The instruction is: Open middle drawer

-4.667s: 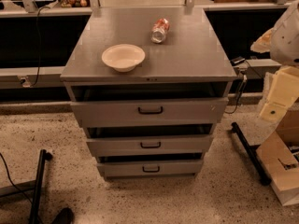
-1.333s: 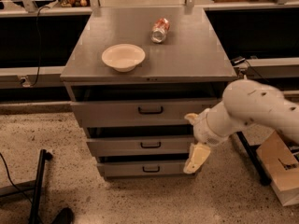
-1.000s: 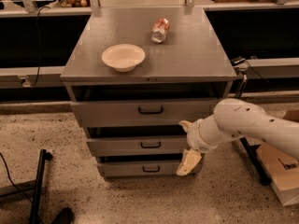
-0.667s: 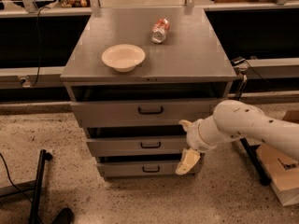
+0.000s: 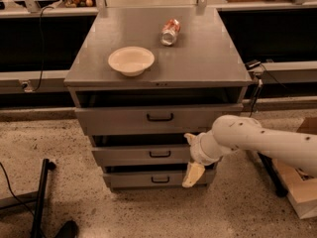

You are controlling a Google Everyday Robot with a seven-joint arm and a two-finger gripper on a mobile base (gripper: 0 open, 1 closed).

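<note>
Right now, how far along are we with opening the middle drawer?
Done: nothing on the drawer itself; the middle drawer looks unopened, no tray showing. In hand: the gripper hangs by the drawer fronts' right end, right of and below the black handle, not on it. Left: reach the handle and pull.

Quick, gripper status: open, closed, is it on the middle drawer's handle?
Gripper: open. It is at the right end of the middle drawer front, well right of the black handle, not on it.
</note>
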